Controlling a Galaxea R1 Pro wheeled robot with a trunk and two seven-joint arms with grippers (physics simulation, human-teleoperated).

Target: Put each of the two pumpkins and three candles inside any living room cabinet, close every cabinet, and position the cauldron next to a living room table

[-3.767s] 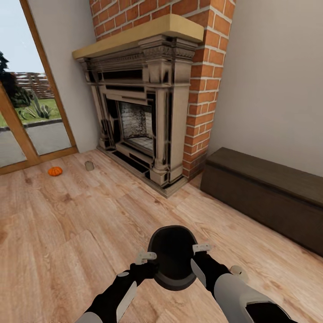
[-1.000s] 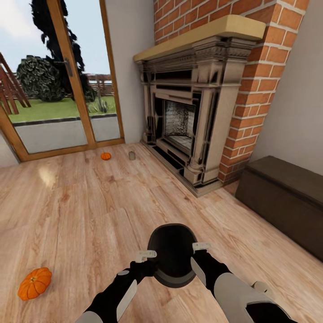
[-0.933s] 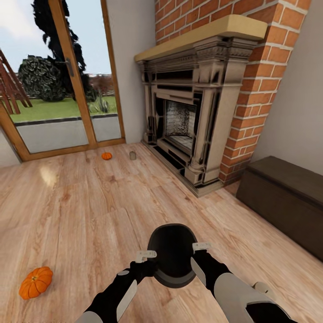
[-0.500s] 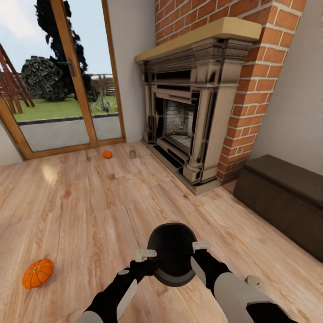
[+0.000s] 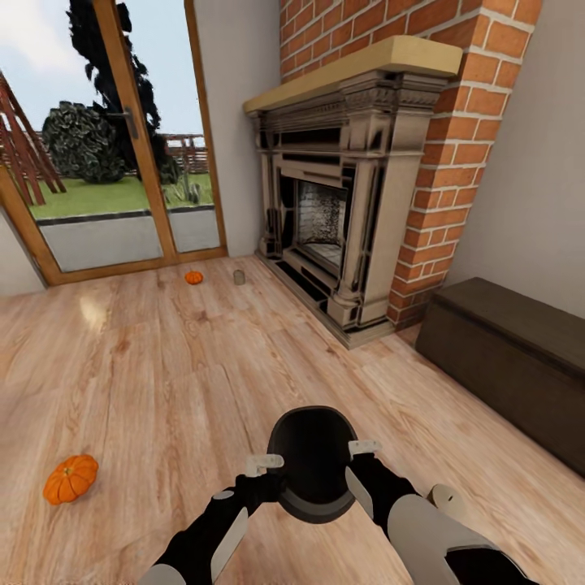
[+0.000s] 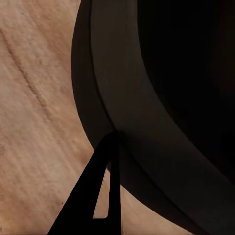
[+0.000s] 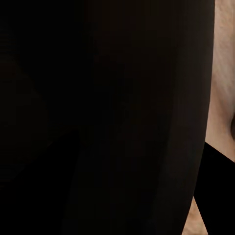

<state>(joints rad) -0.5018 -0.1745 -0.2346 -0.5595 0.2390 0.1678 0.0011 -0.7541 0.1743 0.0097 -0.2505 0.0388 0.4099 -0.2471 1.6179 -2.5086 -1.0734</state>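
I hold the black cauldron (image 5: 313, 463) low over the wooden floor, mouth towards the head camera. My left gripper (image 5: 275, 479) is shut on its left rim and my right gripper (image 5: 355, 474) on its right rim. The left wrist view has the cauldron wall (image 6: 147, 112) with one finger (image 6: 93, 196) pressed against it. In the right wrist view the cauldron (image 7: 107, 117) is a dark mass. One pumpkin (image 5: 71, 478) lies on the floor at the left, another pumpkin (image 5: 193, 277) by the glass door. A candle (image 5: 239, 277) stands beside it, another candle (image 5: 445, 497) by my right forearm. The dark-brown cabinet (image 5: 504, 349) is at the right, closed.
An ornate beige fireplace (image 5: 341, 203) with a brick chimney (image 5: 455, 162) stands ahead. A wood-framed glass door (image 5: 114, 162) fills the left wall. Open wooden floor (image 5: 179, 374) lies between me and them.
The whole picture has shifted: the head view swung left, bringing the door and the near pumpkin into sight, then drifted slightly. Both grippers keep their hold on the cauldron.
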